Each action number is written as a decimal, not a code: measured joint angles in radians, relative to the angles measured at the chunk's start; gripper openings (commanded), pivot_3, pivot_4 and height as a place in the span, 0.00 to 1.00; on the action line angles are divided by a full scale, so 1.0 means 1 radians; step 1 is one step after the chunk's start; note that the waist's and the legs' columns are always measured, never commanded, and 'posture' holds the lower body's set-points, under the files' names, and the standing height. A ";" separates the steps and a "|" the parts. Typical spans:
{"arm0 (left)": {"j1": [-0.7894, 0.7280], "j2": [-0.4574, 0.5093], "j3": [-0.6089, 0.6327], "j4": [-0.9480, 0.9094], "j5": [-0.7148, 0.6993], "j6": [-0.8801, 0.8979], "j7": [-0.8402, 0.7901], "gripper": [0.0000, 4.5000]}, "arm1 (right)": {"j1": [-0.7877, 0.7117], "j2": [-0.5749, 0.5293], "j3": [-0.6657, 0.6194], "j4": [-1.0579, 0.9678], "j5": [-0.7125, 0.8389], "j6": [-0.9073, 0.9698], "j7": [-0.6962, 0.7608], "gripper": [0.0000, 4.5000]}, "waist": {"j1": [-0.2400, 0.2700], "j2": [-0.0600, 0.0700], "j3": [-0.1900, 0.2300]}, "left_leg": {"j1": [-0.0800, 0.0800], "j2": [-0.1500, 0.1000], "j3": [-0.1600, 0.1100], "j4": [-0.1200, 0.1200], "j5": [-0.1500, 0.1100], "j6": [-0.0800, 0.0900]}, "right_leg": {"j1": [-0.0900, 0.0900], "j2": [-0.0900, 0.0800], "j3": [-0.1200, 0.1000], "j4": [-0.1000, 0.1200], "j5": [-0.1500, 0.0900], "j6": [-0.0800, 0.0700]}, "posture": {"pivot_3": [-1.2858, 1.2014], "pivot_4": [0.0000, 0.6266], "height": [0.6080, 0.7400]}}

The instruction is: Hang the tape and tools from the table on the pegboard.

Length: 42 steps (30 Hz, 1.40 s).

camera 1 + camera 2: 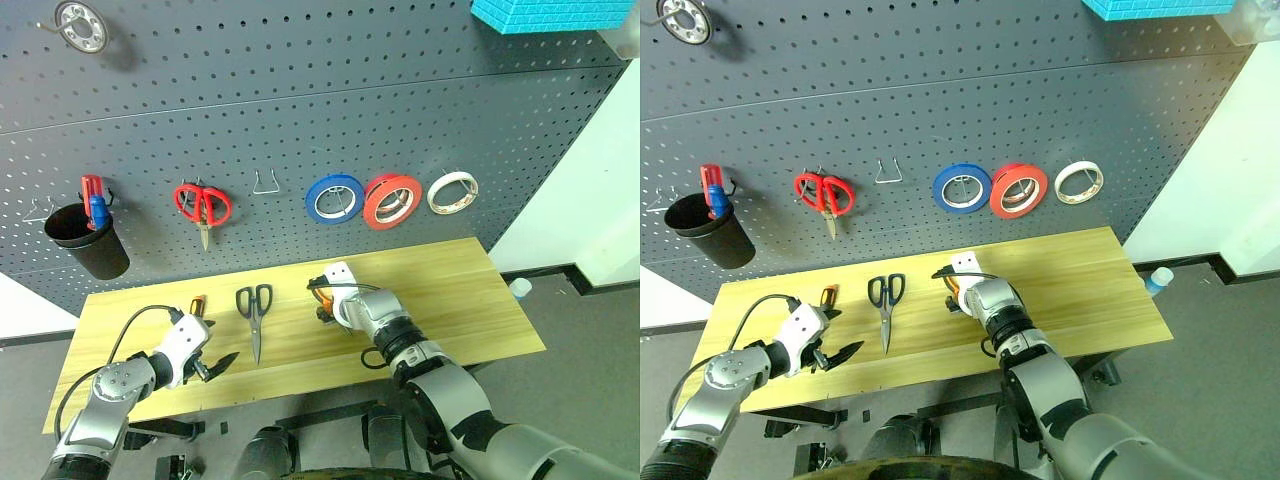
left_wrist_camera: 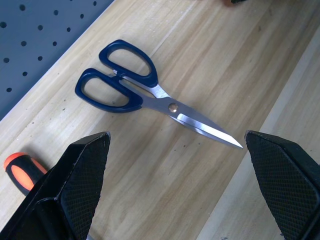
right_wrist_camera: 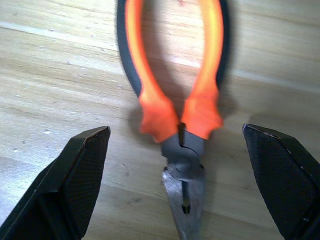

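Observation:
The red tape [image 1: 392,200] hangs on a hook of the dark grey pegboard [image 1: 300,110], between a blue roll and a pale roll. On the wooden table [image 1: 470,290] lie the dark-handled scissors [image 1: 255,308], the screwdriver [image 1: 197,305] and the orange-handled pliers [image 3: 175,95]. My right gripper [image 3: 175,132] hovers open just above the pliers, one finger on each side of the handles near the joint. My left gripper [image 1: 213,368] stands open near the table's front edge, pointing toward the scissors [image 2: 130,87], with the screwdriver's handle [image 2: 22,172] beside it.
On the pegboard also hang a blue roll [image 1: 334,197], a pale roll [image 1: 452,192], red-handled scissors [image 1: 203,205], an empty wire hook [image 1: 265,184] and a black cup [image 1: 88,242] holding tools. A turquoise box [image 1: 550,14] sits at the top right.

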 measured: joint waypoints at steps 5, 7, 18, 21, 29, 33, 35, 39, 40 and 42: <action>0.003 -0.001 0.000 0.000 0.000 -0.001 0.000 1.00 | -0.008 0.000 0.040 0.073 -0.022 -0.087 0.015 0.98 | 0.000 0.000 0.000 | 0.000 0.000 0.000 0.000 0.000 0.000 | 0.000 0.000 0.000 0.000 0.000 0.000 | 0.50 0.13 0.98; 0.003 -0.001 0.000 0.000 0.000 -0.001 0.000 1.00 | -0.015 0.000 0.050 0.108 -0.033 -0.126 0.021 0.98 | 0.000 0.000 0.000 | 0.000 0.000 0.000 0.000 0.000 0.000 | 0.000 0.000 0.000 0.000 0.000 0.000 | 0.50 0.13 0.98; 0.003 -0.003 0.000 0.003 -0.001 -0.017 0.001 1.00 | -0.093 0.000 0.020 0.262 -0.042 -0.261 -0.013 0.90 | -0.001 0.000 0.000 | 0.000 0.000 0.000 0.000 0.000 0.000 | 0.000 0.000 0.000 0.000 0.000 0.000 | 0.50 0.13 0.98; 0.003 -0.003 0.000 0.004 -0.002 -0.017 0.001 1.00 | -0.096 0.000 0.009 0.284 -0.041 -0.267 -0.014 0.69 | -0.001 0.000 0.000 | 0.000 0.000 0.000 -0.001 0.000 0.000 | 0.000 0.000 0.000 0.000 0.000 0.000 | 0.50 0.12 0.98; 0.003 -0.003 0.000 0.004 -0.004 -0.018 0.001 1.00 | -0.101 0.000 -0.010 0.299 -0.041 -0.271 0.006 0.46 | -0.002 0.000 0.000 | 0.000 0.000 0.000 -0.001 0.000 0.000 | -0.001 0.000 0.000 0.000 0.000 0.000 | 0.50 0.13 0.98; 0.003 -0.003 0.000 0.007 -0.004 -0.020 0.002 1.00 | -0.101 0.000 -0.005 0.299 -0.045 -0.272 0.022 0.46 | -0.003 0.000 0.000 | 0.000 0.000 0.000 -0.001 0.000 0.000 | -0.001 0.000 0.000 0.000 0.000 0.000 | 0.50 0.12 0.98; 0.006 -0.004 0.003 0.006 -0.006 -0.020 0.006 1.00 | -0.100 0.000 0.020 0.292 -0.057 -0.272 0.062 0.46 | -0.004 0.000 0.000 | 0.000 0.000 0.000 -0.001 0.000 0.000 | -0.001 0.000 0.000 0.000 0.000 0.000 | 0.50 0.12 0.98; 0.018 -0.016 0.027 -0.001 -0.027 -0.029 0.024 1.00 | -0.007 -0.031 0.177 -0.001 -0.113 -0.276 0.260 0.46 | -0.016 -0.001 0.000 | -0.001 0.000 -0.001 -0.002 0.000 0.000 | -0.002 0.000 0.000 0.000 0.000 0.001 | 0.50 0.12 0.98; 0.023 -0.019 0.037 -0.002 -0.035 -0.035 0.026 1.00 | 0.029 -0.052 0.216 -0.092 -0.124 -0.282 0.311 0.46 | -0.017 0.000 0.000 | -0.001 0.000 -0.001 -0.003 0.000 0.000 | -0.002 0.000 0.000 0.000 -0.001 0.001 | 0.50 0.12 0.98; 0.034 -0.019 0.061 -0.006 -0.051 -0.050 0.032 1.00 | 0.127 -0.142 0.306 -0.326 -0.148 -0.295 0.417 0.46 | -0.010 -0.001 0.000 | -0.002 0.000 -0.002 -0.003 0.000 -0.001 | -0.002 0.000 0.000 -0.001 -0.001 0.002 | 0.49 0.12 0.98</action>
